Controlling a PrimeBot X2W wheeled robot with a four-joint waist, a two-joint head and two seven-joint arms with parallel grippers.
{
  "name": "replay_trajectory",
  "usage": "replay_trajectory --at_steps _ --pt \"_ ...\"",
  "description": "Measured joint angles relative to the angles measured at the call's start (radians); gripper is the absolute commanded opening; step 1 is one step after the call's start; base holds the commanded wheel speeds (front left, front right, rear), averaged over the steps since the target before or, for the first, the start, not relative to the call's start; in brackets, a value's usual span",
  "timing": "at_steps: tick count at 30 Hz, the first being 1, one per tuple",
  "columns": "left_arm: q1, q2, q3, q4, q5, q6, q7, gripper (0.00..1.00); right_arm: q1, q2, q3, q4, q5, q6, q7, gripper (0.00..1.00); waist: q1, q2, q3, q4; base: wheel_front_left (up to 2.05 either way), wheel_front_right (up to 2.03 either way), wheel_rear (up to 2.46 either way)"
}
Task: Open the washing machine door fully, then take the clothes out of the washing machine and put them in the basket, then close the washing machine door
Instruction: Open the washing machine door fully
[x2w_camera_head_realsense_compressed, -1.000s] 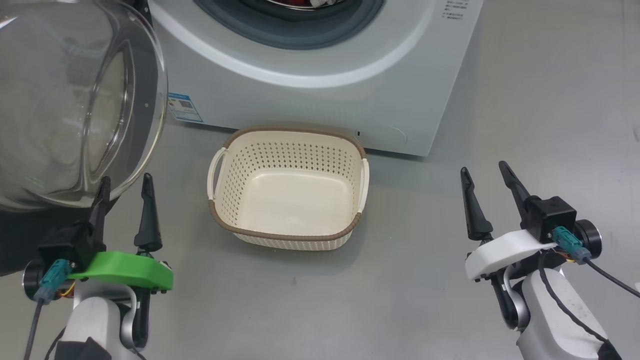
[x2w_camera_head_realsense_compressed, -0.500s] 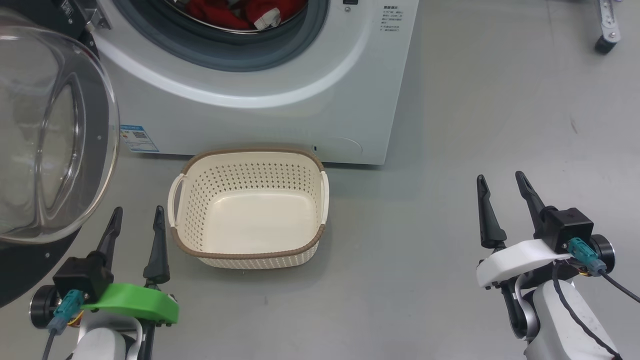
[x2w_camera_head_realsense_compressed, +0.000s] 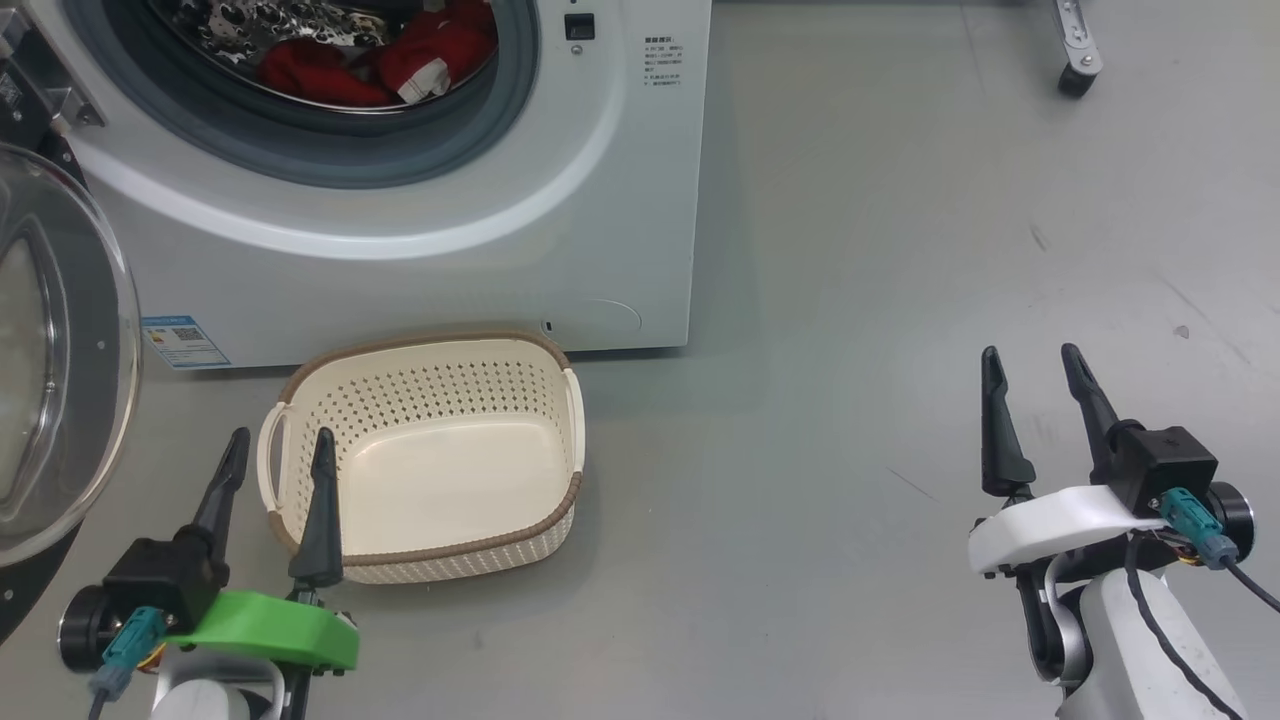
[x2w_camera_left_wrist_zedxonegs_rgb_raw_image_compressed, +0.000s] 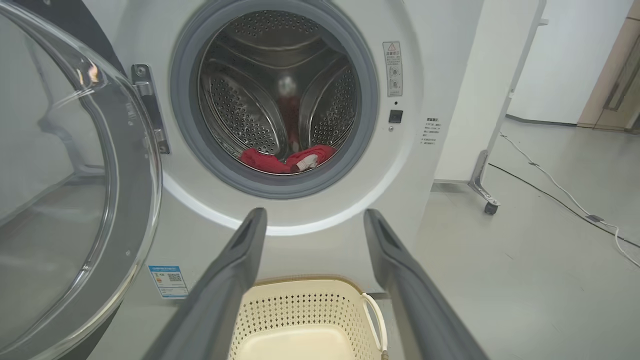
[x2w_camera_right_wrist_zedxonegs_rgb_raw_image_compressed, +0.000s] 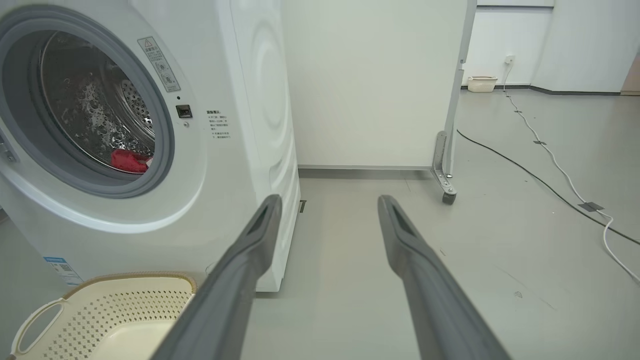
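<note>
We see the clothes heaped crosswise at the drum's front edge, straight ahead of our left gripper, the nearer arm, jaws spread and empty.

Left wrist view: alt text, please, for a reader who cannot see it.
A white washing machine, door open at left, has red clothes lying low in its steel drum. The open left gripper's two dark fingers rise in the foreground, an empty cream basket on the floor between them.

Glossy clear glass door, shiny perforated steel drum, soft red fabric clothes, matt cream plastic basket
</note>
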Motion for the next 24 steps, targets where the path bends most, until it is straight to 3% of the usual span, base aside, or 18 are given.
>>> replay_trajectory --at_steps 24 --pt "0.024 0.000 0.001 -0.049 0.014 -0.002 0.000 1.00 0.035 0.004 -0.007 -0.045 -0.020 0.010 0.000 1.00 0.0000 0.0000 0.001 -0.002 0.00 0.00 0.00"
